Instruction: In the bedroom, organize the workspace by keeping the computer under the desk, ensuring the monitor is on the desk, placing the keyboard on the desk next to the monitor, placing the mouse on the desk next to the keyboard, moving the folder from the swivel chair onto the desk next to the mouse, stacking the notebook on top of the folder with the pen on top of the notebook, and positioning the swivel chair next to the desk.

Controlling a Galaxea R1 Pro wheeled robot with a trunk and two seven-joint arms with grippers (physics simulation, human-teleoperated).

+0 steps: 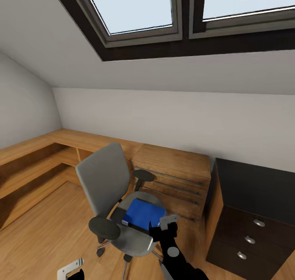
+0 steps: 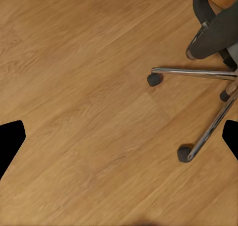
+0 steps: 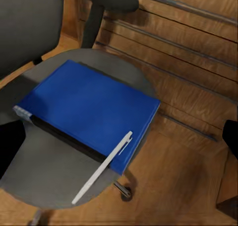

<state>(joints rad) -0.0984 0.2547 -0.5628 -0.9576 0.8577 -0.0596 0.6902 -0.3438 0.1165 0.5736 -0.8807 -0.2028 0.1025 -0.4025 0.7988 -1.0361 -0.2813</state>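
Note:
The swivel chair (image 1: 104, 181) stands mid-room, grey with black armrests. The blue folder (image 1: 143, 213) lies flat on its seat (image 3: 59, 186), showing a dark edge along one side. The white pen (image 3: 104, 166) lies slanted, half on the folder (image 3: 89, 104) and half on the seat. My right gripper (image 1: 163, 226) hovers open just above the folder's near corner, its jaws spread wide (image 3: 119, 141). My left gripper (image 1: 70, 269) hangs open low over the floor (image 2: 119, 141), beside the chair's chrome base (image 2: 198, 72). Desk, monitor, computer, keyboard, mouse and notebook are out of view.
Light wooden low shelving (image 1: 32, 165) runs along the left wall. A wooden drawer unit (image 1: 176, 177) stands right behind the chair. A dark cabinet (image 1: 254, 214) with round knobs is at the right. Chair spokes and casters (image 2: 184, 153) spread over the wooden floor (image 2: 74, 87).

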